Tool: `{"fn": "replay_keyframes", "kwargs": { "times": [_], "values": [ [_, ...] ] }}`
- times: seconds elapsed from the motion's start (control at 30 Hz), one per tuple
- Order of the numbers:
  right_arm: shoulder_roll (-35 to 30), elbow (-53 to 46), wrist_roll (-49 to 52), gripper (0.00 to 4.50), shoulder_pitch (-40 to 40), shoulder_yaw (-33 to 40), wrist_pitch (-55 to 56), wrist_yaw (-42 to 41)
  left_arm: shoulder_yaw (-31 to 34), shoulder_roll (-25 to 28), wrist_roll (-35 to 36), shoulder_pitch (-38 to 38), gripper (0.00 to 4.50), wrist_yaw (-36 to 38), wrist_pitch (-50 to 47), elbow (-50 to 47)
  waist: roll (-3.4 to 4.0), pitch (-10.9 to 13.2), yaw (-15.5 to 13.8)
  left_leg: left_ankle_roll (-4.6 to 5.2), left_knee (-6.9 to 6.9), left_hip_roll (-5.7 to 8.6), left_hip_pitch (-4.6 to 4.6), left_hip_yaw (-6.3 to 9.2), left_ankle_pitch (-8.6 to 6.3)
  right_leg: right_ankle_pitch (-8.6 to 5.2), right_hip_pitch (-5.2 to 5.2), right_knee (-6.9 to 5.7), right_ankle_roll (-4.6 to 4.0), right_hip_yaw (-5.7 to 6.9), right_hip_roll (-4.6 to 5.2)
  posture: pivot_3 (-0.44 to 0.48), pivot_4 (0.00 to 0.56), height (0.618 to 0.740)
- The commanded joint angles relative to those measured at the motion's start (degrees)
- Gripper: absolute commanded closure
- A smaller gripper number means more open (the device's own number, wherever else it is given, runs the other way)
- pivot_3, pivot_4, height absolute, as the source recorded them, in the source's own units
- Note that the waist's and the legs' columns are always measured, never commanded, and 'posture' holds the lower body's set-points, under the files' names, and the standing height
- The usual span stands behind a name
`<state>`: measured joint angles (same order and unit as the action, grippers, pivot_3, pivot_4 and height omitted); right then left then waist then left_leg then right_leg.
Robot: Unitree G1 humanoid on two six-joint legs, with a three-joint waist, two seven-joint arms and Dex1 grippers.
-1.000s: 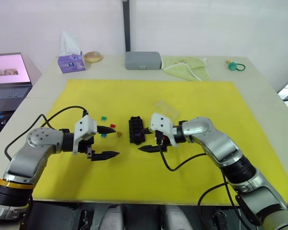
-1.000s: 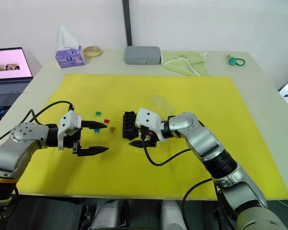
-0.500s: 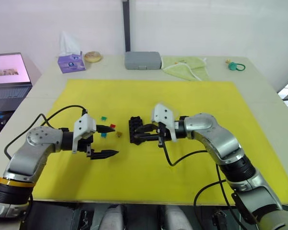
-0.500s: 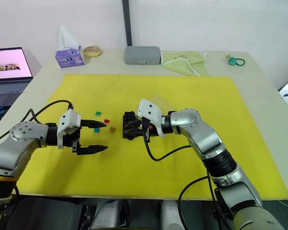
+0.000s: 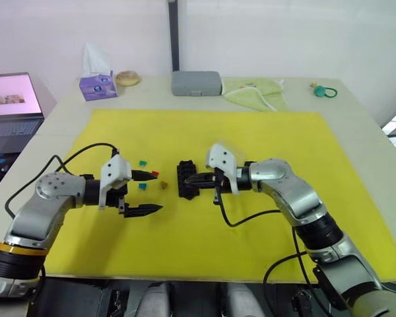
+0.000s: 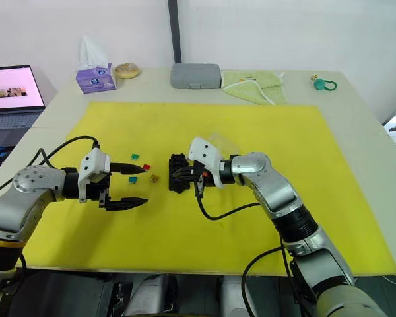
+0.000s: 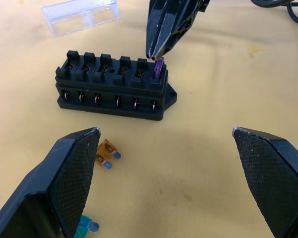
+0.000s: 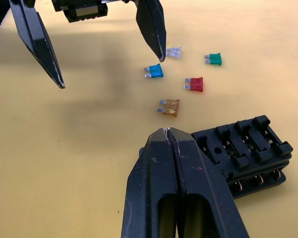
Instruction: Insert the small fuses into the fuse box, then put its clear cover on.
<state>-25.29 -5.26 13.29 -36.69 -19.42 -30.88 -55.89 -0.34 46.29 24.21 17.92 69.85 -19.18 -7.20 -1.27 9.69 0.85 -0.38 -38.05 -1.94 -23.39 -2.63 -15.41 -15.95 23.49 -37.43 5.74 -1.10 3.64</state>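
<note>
The black fuse box (image 7: 114, 89) lies mid-mat, and a purple fuse (image 7: 159, 68) stands in its end slot. My right gripper (image 7: 154, 52) is shut, nothing between its fingers, with its tips resting on top of that purple fuse. Loose small fuses lie left of the box: green (image 8: 214, 59), red (image 8: 194, 84), teal (image 8: 153, 71), orange (image 8: 169, 107) and a pale one (image 8: 174, 51). My left gripper (image 5: 155, 193) hangs open just left of them, its upper finger over the pale fuse. The clear cover (image 7: 82, 16) lies beyond the box.
A yellow mat (image 5: 264, 139) covers the table. Along the far edge stand a grey case (image 5: 196, 83), a tissue box (image 5: 98, 86), a green cloth (image 5: 254, 92) and a teal ring (image 5: 325, 92). A laptop (image 5: 10, 99) sits off the table's left.
My right gripper has shut and swung from the mat just in front of the fuse box up onto the box's end slot. The left gripper has stayed in place, open.
</note>
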Motion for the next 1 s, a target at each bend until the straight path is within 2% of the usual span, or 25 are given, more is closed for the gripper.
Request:
{"fn": "replay_keyframes", "kwargs": {
  "times": [0.03, 1.0],
  "values": [
    [0.33, -0.87, -0.39, 4.45, 0.6, 0.17, 1.12, 0.37, 1.04, 0.39, -0.22, 0.38, 0.0, -0.22, 1.2, -0.87, 0.0, 0.0, -0.01, 0.0, 0.0, 0.0, 0.0, 0.0, 0.0, 0.0, 0.0, 0.0, 0.0, 0.0, 0.0, 0.0, 0.15, 0.737],
    [0.69, 5.06, -5.15, 4.45, 3.7, -1.63, 5.23, 2.68, 1.05, 0.32, -0.34, 1.14, 0.0, -0.83, 1.6, 0.1, 0.0, -0.01, 0.0, 0.0, 0.0, 0.0, 0.05, 0.01, 0.0, 0.0, -0.06, 0.0, 0.0, 0.0, -0.01, 0.0, 0.15, 0.737]
  ]
}}
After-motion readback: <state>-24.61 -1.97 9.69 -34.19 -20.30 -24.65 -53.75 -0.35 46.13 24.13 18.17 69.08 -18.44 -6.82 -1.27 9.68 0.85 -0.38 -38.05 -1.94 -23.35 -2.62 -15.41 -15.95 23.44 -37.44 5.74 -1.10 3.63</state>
